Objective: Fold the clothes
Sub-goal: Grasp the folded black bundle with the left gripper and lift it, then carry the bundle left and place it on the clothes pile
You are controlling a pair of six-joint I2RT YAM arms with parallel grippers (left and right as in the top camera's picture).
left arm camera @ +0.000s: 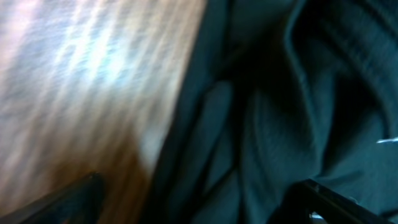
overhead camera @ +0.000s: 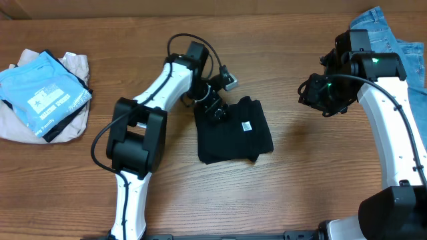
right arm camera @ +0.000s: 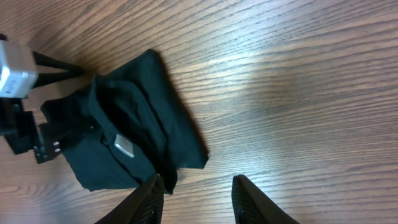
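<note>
The clothes, a black T-shirt (overhead camera: pixel 235 131), lie folded into a small rectangle mid-table, the white neck tag (overhead camera: pixel 245 126) facing up. My left gripper (overhead camera: pixel 215 107) is low over the shirt's upper left corner. In the blurred left wrist view its fingers (left arm camera: pixel 68 202) stand wide apart, open, with black fabric (left arm camera: pixel 273 112) and bare wood between them. My right gripper (overhead camera: pixel 320 93) hovers to the right of the shirt. It is open with only wood between its fingers (right arm camera: pixel 146 202). The shirt (right arm camera: pixel 124 118) lies just beyond them, to the left.
A sky-blue garment with white print (overhead camera: pixel 43 93) sits on a beige cloth (overhead camera: pixel 75 67) at the far left. Light-blue denim jeans (overhead camera: pixel 393 33) lie at the back right, partly under the right arm. Bare wood (overhead camera: pixel 300 173) stretches between the shirt and the right arm.
</note>
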